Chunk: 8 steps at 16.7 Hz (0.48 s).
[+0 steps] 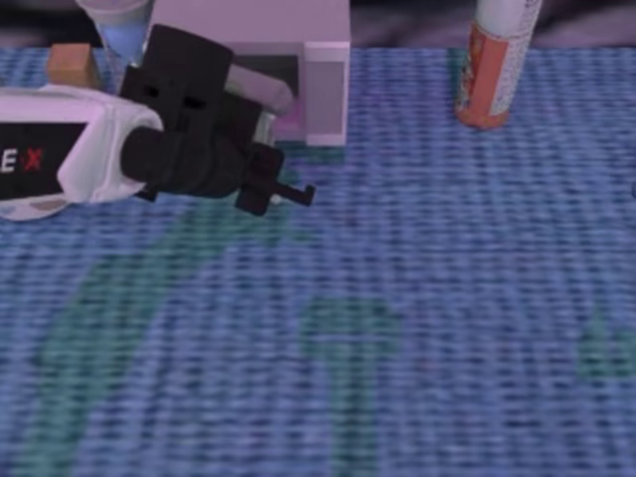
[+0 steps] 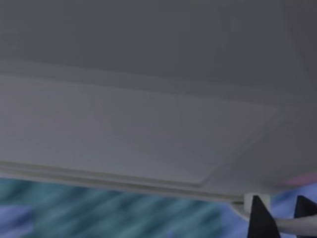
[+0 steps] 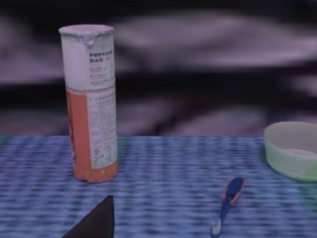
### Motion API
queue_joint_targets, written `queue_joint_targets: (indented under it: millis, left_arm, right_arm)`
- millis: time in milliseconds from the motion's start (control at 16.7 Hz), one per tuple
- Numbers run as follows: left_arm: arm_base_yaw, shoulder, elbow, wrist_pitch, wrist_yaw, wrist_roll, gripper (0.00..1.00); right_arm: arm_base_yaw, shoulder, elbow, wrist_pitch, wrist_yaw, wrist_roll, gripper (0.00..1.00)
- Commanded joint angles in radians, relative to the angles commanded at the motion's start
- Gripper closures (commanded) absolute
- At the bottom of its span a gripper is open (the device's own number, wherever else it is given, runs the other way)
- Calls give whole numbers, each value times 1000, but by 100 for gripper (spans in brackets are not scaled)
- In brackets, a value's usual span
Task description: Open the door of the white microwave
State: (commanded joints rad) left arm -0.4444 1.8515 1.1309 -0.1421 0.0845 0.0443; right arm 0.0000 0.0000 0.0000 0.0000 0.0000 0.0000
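Your left gripper sits right at the front of the white microwave, at the far left part of the table; the door is already swung part way out, and you can see the dark inside and a bit of pink floor just past the tool; the narrow white strip on the microwave's side stands just beyond the fingertips.

In the left wrist view the door fills almost everything, very close to the tool; two dark fingertips poke up at its edge with a small gap between them; you cannot tell if they pinch the door's edge or only sit beside it, so the hold is not clear.

The door looks thin, stiff and smooth; it should swing easily on its hinge, and the little microwave looks light, so a hard pull may drag the whole box along; hook or hold the door at its free edge, far from the hinge, and move it gently in a curve.

Your right arm is parked off to the side; its camera looks at a tall can, a toothbrush and a bowl, all well apart from the working tool.
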Motion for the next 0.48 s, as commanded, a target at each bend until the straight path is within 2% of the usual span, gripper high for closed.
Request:
queue_joint_targets:
  millis: [480]
  left_arm:
    - [40, -30, -37, -1, 60, 85, 100]
  right_arm:
    - [0, 0, 0, 0, 0, 0, 0]
